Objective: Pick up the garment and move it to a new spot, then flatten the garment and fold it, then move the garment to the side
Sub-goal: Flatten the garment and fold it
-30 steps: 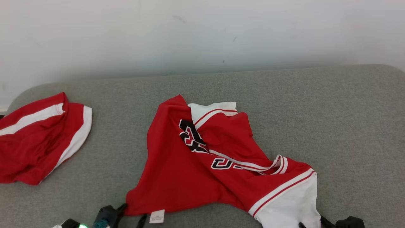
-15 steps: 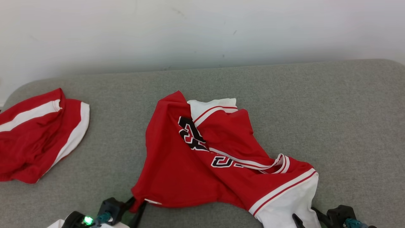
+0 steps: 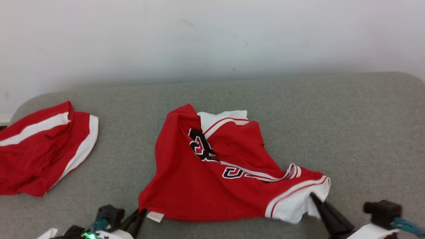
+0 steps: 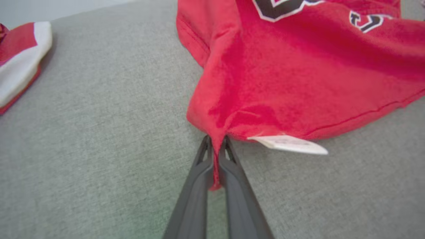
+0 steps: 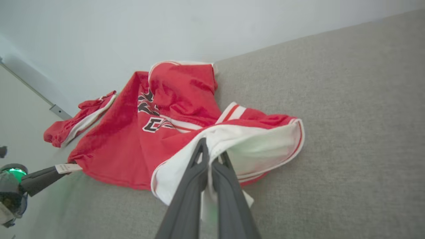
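Crumpled red-white jersey [image 3: 212, 179] mid grey surface, near corners lifted.

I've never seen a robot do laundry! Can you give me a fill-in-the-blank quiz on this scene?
The left gripper is shut on a ____ corner of the jersey.
The right gripper is shut on its ____ end.
The other garment lies to the jersey's ____ in the head view.
Both lie on a ____ padded surface.
Missing words: red, white, left, grey.
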Available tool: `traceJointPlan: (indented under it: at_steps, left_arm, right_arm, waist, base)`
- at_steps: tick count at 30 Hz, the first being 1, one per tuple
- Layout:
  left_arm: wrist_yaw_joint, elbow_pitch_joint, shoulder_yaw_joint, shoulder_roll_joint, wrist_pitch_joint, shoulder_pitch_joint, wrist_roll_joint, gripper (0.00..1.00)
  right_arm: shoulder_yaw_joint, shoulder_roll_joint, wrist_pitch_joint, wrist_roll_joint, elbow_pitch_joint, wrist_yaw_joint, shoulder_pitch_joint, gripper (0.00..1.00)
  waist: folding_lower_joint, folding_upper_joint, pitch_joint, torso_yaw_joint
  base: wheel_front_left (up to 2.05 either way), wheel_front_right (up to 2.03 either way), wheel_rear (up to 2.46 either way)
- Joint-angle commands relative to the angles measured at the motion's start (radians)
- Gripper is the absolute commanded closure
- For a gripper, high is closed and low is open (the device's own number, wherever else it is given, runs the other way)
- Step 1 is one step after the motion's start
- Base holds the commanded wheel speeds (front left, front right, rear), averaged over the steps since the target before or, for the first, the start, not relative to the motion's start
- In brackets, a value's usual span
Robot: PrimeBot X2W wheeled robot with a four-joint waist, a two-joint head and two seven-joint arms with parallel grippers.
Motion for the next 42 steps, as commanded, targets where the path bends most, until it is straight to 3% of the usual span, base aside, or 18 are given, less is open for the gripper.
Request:
traceJointPlan:
  at_steps: [1,5,9,14,22,26,31,38,42]
  left_arm:
    - [-0.004,-0.024,0.009,0.01,0.012,0.013,-0.019,1.0]
    - [-0.007,-0.203,0.036,0.023,0.112,0.036,-0.113,1.0]
    - [-0.01,-0.467,0.072,0.029,0.257,0.04,-0.234,1.0]
    - [-0.002,-0.773,0.091,0.078,0.461,-0.038,-0.316,1.0]
    - [0.003,-0.991,0.124,0.148,0.764,-0.276,-0.5,1.0]
    - [0.029,-1.003,0.14,0.163,0.879,-0.395,-0.584,1.0]
    - [0.038,-0.929,0.14,0.193,0.969,-0.547,-0.604,1.0]
    - [0.009,-0.688,0.055,0.194,0.975,-0.846,-0.476,1.0]
    - [-0.004,-0.526,-0.01,0.163,0.905,-1.075,-0.37,1.0]
  right_arm:
    - [-0.015,-0.018,-0.009,0.024,-0.028,0.0,0.016,1.0]
    - [-0.086,-0.084,-0.022,0.131,-0.199,0.0,0.042,1.0]
    - [-0.188,-0.155,-0.014,0.234,-0.374,0.0,0.064,1.0]
    - [-0.347,-0.233,0.015,0.312,-0.557,0.0,0.066,1.0]
    - [-0.639,-0.271,0.13,0.387,-0.714,0.0,-0.003,1.0]
    - [-0.748,-0.264,0.233,0.374,-0.713,0.0,-0.079,1.0]
    - [-0.806,-0.194,0.382,0.302,-0.624,0.0,-0.237,1.0]
    - [-0.796,-0.006,0.535,0.058,-0.42,0.0,-0.634,1.0]
    - [-0.791,0.104,0.546,-0.107,-0.282,0.0,-0.913,1.0]
  waist:
    - [-0.0001,-0.0001,-0.017,-0.001]
    - [-0.0001,-0.0001,-0.05,0.003]
    - [-0.0001,-0.0001,-0.074,0.006]
    - [-0.0001,-0.0001,-0.089,0.009]
    - [-0.0001,-0.0001,-0.087,-0.016]
    - [-0.0001,-0.0001,-0.058,-0.029]
    - [-0.0001,-0.0001,0.031,-0.033]
    - [-0.0001,-0.0001,0.238,-0.028]
    - [-0.0001,-0.0001,0.381,-0.024]
  base:
    - [0.0,0.0,0.0]
    - [0.0,0.0,0.0]
    - [0.0,0.0,0.0]
    - [0.0,0.0,0.0]
    - [0.0,0.0,0.0]
    - [0.0,0.0,0.0]
    - [0.0,0.0,0.0]
    - [0.0,0.0,0.0]
    - [0.0,0.0,0.0]
